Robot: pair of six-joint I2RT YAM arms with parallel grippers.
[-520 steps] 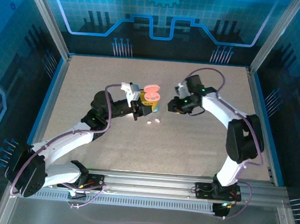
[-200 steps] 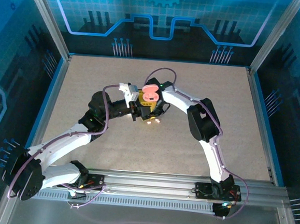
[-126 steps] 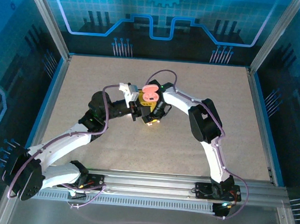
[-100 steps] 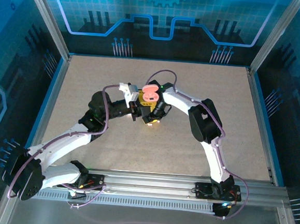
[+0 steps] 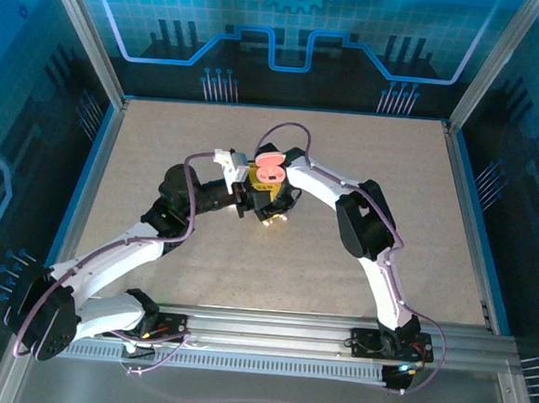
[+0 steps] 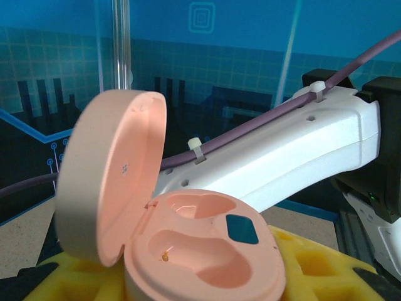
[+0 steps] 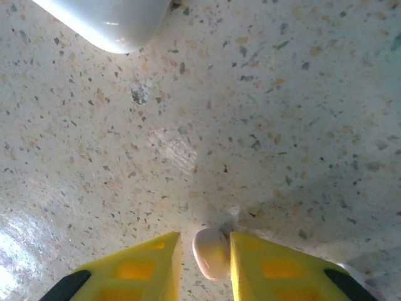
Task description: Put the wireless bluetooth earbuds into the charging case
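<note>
Earbud: one tiny, glossy, rounded piece, off-white with a pink tinge, lying on the speckled table just beside the charging case, on its near side in the top view. The right gripper is down at the table surface with its yellow fingers narrowly apart and the earbud between them. The earbud touches the finger on the right of the wrist view, and a thin gap shows at the other, so no pinch is confirmed. The charging case is pale pink and pebble-shaped, its hinged lid standing up and tilted back. Both moulded wells in its base are vacant, with a small dark teal patch beside them. The left gripper is pinched on the case, with yellow finger pads either side of the base. Directly behind the case passes the right arm's white link with its purple cable.
</note>
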